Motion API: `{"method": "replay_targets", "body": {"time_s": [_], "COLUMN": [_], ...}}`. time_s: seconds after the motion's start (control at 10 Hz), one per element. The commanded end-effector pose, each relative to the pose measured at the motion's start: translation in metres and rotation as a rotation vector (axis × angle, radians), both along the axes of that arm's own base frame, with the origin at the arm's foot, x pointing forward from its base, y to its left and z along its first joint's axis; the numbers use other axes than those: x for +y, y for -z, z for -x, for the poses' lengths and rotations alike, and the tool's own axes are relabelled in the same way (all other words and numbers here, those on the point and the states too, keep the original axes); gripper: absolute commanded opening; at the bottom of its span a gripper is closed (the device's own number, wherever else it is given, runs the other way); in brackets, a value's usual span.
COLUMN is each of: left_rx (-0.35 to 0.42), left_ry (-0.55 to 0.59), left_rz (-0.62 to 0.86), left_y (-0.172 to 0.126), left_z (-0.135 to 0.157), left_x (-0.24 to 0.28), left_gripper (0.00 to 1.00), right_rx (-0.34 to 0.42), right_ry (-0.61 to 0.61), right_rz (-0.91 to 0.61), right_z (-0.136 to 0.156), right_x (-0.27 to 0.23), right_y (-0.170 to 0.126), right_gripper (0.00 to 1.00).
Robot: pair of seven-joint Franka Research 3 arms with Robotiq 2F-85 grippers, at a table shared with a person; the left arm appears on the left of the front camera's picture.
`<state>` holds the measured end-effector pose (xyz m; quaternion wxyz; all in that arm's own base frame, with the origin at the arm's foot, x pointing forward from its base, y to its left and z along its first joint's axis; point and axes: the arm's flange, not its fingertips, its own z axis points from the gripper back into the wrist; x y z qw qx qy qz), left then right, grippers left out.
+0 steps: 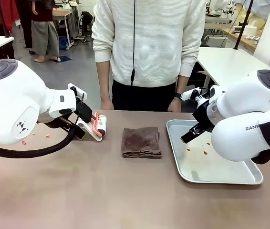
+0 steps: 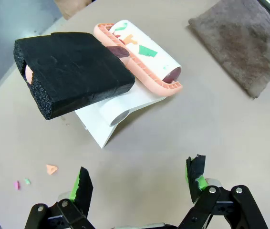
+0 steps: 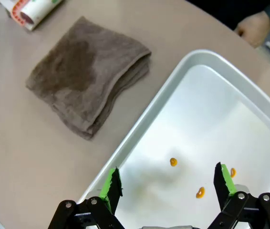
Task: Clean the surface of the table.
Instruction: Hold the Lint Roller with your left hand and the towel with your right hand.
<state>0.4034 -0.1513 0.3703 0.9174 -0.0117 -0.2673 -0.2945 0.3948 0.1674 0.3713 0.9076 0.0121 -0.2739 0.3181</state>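
Observation:
The tan-brown table (image 1: pixel 101 191) holds a lint roller (image 1: pixel 99 125) on a white stand, left of centre. In the left wrist view the lint roller (image 2: pixel 144 55) shows a black foam handle, a pink frame and coloured scraps stuck to its white roll. My left gripper (image 2: pixel 140 179) hovers open just short of it, touching nothing. A folded brown towel (image 1: pixel 141 141) lies mid-table. My right gripper (image 3: pixel 167 180) hangs open over the metal tray (image 3: pixel 140 143), above small orange bits (image 3: pixel 173 162).
Small coloured paper scraps (image 2: pixel 51 168) lie on the table near my left arm, and the front view shows these scraps (image 1: pixel 47 136) too. A person stands at the far edge with one hand (image 1: pixel 107 104) by the table and a watch-wearing hand (image 3: pixel 259 21) near the tray.

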Motion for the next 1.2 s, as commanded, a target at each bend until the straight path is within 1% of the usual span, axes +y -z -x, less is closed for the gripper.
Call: {"method": "replay_targets", "body": {"time_s": [0.0,0.1,0.2,0.3,0.4,0.5,0.6,0.7,0.8,0.9,1.0,1.1], "left_rx": [0.0,0.0,0.081,0.104,0.172,0.249,0.247,0.246,0.211,0.219,0.218,0.224], "left_ry": [0.0,0.0,-0.055,-0.101,-0.149,-0.178,-0.118,-0.058,-0.108,-0.073,-0.07,-0.103], "left_rz": [0.0,0.0,0.035,0.082,0.147,0.221,0.333,0.405,0.394,0.45,0.498,0.571], "left_y": [0.0,0.0,-0.01,-0.028,-0.052,-0.068,-0.083,-0.095,-0.104,-0.112,-0.117,-0.116], "left_z": [0.0,0.0,0.002,0.005,0.012,0.02,0.031,0.041,0.047,0.055,0.06,0.065], "left_x": [0.0,0.0,0.009,0.012,0.013,0.024,0.033,0.052,0.073,0.104,0.132,0.17], "left_gripper": [1.0,1.0,1.0,1.0,1.0,1.0,1.0,1.0,1.0,1.0,1.0,1.0], "right_rx": [0.0,0.057,0.083,0.11,0.145,0.196,0.248,0.301,0.332,0.357,0.347,0.322], "right_ry": [0.0,0.041,0.118,0.187,0.306,0.384,0.429,0.458,0.474,0.47,0.474,0.463], "right_rz": [0.0,0.026,-0.003,-0.071,-0.145,-0.196,-0.27,-0.336,-0.424,-0.555,-0.661,-0.772], "right_z": [0.0,0.002,0.002,-0.001,0.001,0.005,0.012,0.022,0.036,0.057,0.078,0.099], "right_x": [0.0,-0.003,-0.008,-0.022,-0.038,-0.049,-0.059,-0.071,-0.086,-0.105,-0.123,-0.143], "right_y": [0.0,-0.006,-0.014,-0.026,-0.043,-0.055,-0.065,-0.075,-0.085,-0.097,-0.105,-0.111], "right_gripper": [1.0,1.0,1.0,1.0,1.0,1.0,1.0,1.0,1.0,1.0,1.0,1.0]}}
